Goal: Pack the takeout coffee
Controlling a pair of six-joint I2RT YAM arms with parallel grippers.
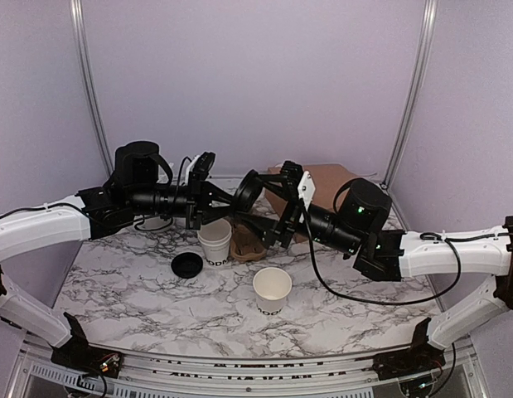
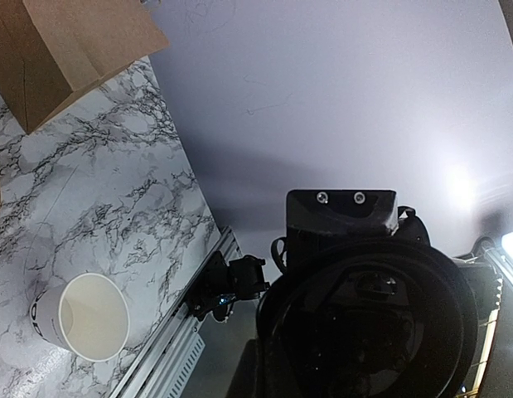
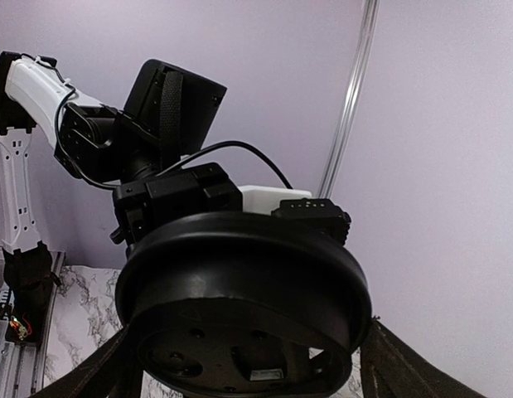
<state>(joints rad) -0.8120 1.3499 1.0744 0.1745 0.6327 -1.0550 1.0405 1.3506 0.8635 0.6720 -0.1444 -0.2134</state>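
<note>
Plainly, from above, nothing is packed yet. Two open white lettered cups stand on the marble worktop [image 1: 132, 290]. The rear cup [image 1: 215, 240] is just beside the one brown carrier [image 1: 248, 247]; the front cup [image 1: 273, 288] stands apart. Which of them is the takeout coffee cannot be told. One black lid [image 1: 187, 265] lies off on the worktop, and one brown bag [image 1: 331, 184] waits behind. The left end effector [image 1: 244, 193] and right end effector [image 1: 277, 228] meet above the carrier; the left is closed and the right stands wide open.

The left wrist view shows the front cup, the bag and no fingers. The right wrist view shows the left arm's black housing. Lidding and packing remain.
</note>
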